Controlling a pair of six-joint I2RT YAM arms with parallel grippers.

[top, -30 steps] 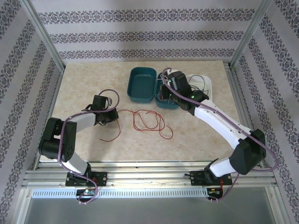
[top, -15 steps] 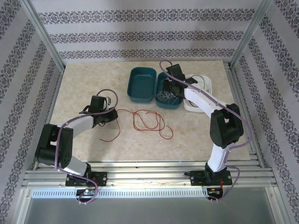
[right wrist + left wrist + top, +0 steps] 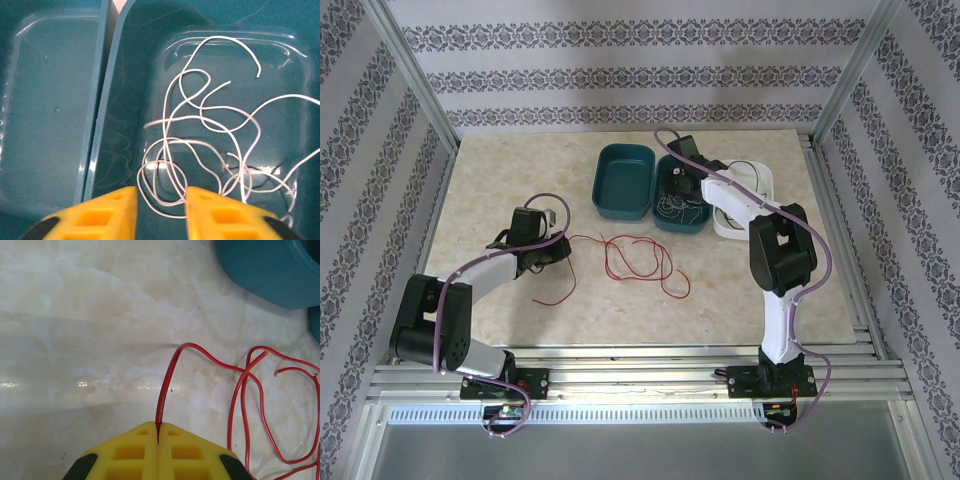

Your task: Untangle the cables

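Cables: thin red wire (image 3: 640, 262) sprawls in loose loops mid-bench on the cream marbled bench (image 3: 510, 170). Thin white wire (image 3: 200, 150) lies coiled inside a teal plastic tray (image 3: 107, 100) toward the far edge. Left gripper (image 3: 158, 432) is clamped on the red wire. Right gripper (image 3: 161, 196) hangs above the white coil, jaws parted, holding nothing.

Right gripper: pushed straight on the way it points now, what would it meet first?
Probably the white wire looped in the teal tray, directly ahead of the right gripper, whose fingers stand open; depth is hard to judge.
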